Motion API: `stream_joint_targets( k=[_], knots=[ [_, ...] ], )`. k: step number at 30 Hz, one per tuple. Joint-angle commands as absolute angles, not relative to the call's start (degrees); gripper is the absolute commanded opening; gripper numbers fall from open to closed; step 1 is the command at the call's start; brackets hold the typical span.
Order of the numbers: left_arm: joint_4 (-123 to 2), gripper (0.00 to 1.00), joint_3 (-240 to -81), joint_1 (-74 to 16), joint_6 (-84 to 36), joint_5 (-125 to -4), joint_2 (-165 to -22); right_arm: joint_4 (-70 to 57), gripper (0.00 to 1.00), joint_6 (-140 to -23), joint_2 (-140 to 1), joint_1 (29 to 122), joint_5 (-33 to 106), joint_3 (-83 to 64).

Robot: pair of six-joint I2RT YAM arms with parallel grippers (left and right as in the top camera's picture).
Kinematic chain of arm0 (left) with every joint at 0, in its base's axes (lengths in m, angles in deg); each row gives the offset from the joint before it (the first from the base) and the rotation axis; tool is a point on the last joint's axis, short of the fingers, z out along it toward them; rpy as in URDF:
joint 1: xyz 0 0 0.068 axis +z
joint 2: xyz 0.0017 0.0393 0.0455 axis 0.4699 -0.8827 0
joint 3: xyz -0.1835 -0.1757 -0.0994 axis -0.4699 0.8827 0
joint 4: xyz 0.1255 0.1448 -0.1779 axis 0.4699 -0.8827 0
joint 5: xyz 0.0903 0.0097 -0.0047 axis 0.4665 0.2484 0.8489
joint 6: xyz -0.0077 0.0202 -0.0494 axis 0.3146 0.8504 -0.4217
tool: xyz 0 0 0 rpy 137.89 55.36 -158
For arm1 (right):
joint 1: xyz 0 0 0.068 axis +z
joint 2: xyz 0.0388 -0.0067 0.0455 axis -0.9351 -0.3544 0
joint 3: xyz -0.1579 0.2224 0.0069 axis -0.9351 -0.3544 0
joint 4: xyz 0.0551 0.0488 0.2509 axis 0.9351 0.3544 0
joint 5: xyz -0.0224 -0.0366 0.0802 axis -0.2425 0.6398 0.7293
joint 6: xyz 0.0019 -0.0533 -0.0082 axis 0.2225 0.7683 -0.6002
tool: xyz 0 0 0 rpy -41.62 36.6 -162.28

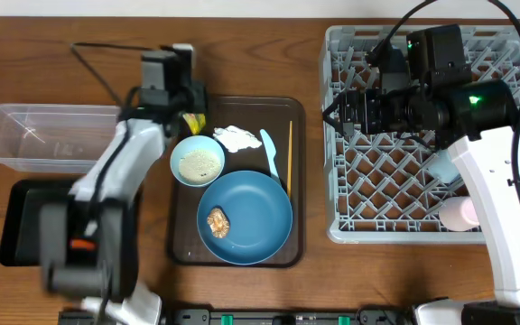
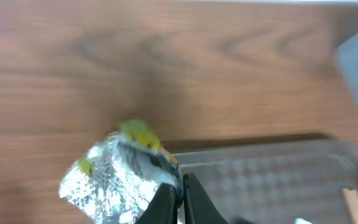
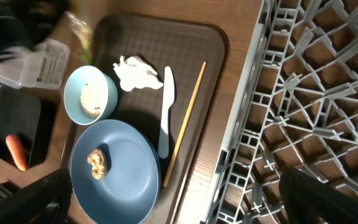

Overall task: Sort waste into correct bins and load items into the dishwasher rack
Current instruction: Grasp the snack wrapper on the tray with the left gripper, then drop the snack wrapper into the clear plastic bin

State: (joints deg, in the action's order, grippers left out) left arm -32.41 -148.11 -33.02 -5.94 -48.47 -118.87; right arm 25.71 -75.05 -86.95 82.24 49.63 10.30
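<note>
The left tool (image 2: 180, 186) is clenched on a crumpled silver-and-yellow-green wrapper (image 2: 118, 177), pinching its right edge. The wrapper sits over the wooden counter (image 2: 166, 62), just off the far left corner of the brown serving tray (image 2: 272, 168). The right tool (image 1: 335, 114) is released, fingers spread wide, above the left side of the grey dishwasher rack (image 1: 368, 194). In the rack's right part lie a pink cup (image 1: 459, 213) and what looks like a light blue cup (image 1: 441, 165), partly hidden by the arm.

On the serving tray are:
- a small bowl (image 1: 197, 161) with rice in it
- a white napkin (image 1: 235, 137)
- a pale blue knife (image 1: 270, 152)
- a thin wooden chopstick (image 1: 289, 155)
- a large blue plate (image 1: 255, 230) carrying a brown food lump (image 1: 218, 222)

Left of the serving tray stands a clear tub (image 1: 34, 135). Beside it, a black tray (image 3: 20, 115) holds a small orange carrot (image 3: 15, 151).
</note>
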Motion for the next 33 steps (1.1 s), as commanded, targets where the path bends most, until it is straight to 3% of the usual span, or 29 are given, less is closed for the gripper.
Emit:
stream_joint_targets(
  k=[1,9,18,19,22,24,29,33],
  knots=[
    [-38.2,0.06,-148.9,-31.8,-6.1,-44.2,-111.0,25.7,0.99,-75.4,-87.0,82.5,49.5,10.3],
    [-54.9,0.06,-148.8,-23.3,-11.5,-28.9,-105.6,25.9,0.99,-75.4,-87.0,82.4,49.5,10.3],
    [-45.8,0.06,-148.4,-14.8,-16.6,-29.1,-113.7,26.2,0.99,-75.4,-87.0,82.5,49.5,10.3],
    [-45.0,0.13,-148.4,-14.8,-16.6,-29.1,-114.3,26.2,0.99,-75.4,-87.0,82.5,49.5,10.3],
    [-45.8,0.55,-148.4,-15.3,-16.6,-29.1,-114.2,26.3,0.99,-75.4,-87.0,82.4,49.5,10.3],
    [-47.7,0.72,-148.5,-16.2,-16.4,-29.1,-113.2,26.6,0.99,-75.4,-87.0,82.4,49.5,10.3],
    [-49.4,0.75,-148.5,-20.2,-10.7,-32.9,-106.7,26.5,0.99,-75.4,-87.0,82.4,49.5,10.3],
    [-49.6,0.67,-148.5,-26.3,-2.1,-47.4,-103.3,26.6,0.99,-75.4,-87.0,82.4,49.5,10.3]
  ],
)
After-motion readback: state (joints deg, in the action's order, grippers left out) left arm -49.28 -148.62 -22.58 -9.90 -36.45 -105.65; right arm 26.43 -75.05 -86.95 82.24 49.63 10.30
